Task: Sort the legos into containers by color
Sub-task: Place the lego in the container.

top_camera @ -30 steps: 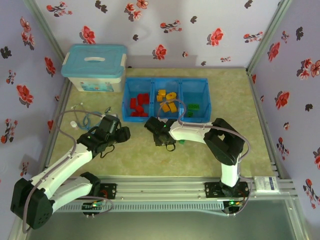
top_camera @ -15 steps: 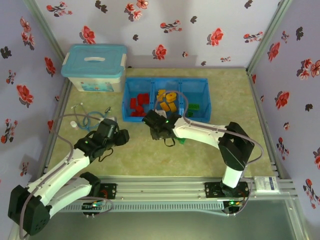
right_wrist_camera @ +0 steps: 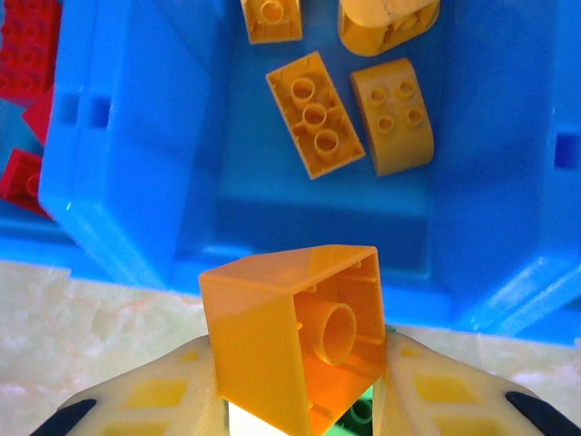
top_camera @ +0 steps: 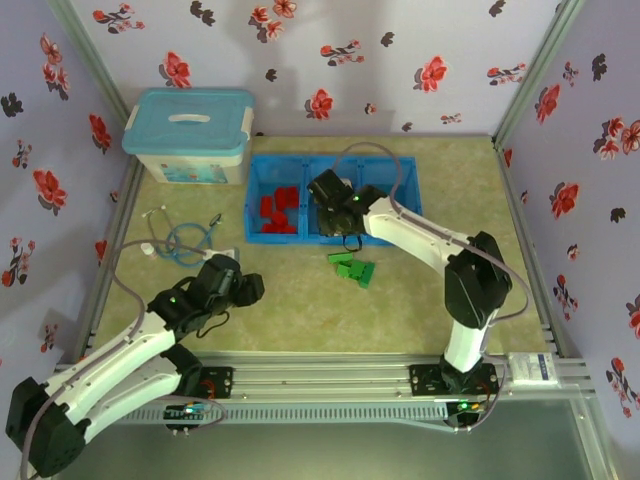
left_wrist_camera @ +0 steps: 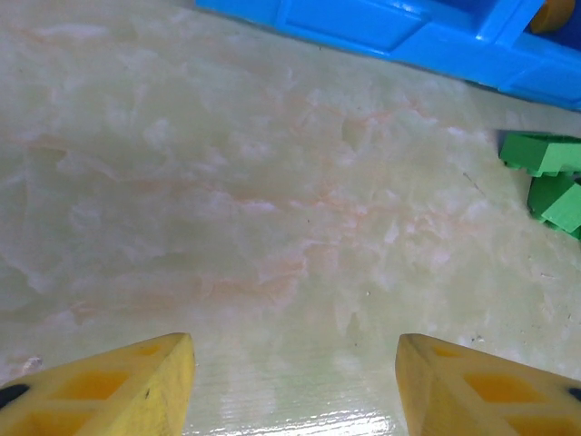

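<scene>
R pincer [right_wrist_camera: 300, 400] clamped on orange brick [right_wrist_camera: 290, 350], tilted, over near edge of mid compartment [right_wrist_camera: 300, 213]; L pincer [left_wrist_camera: 295, 381] apart, empty, over bench [left_wrist_camera: 227, 182]; if released early, could clip wall, bounce onto bench.

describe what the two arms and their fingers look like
The left arm and right arm both have smooth white link shells joined by black joints, and a grey cable loops loosely alongside each. Small green lights glow at the bases. The fingers are orange-yellow plastic with recessed rectangular pockets and small black patches.
</scene>
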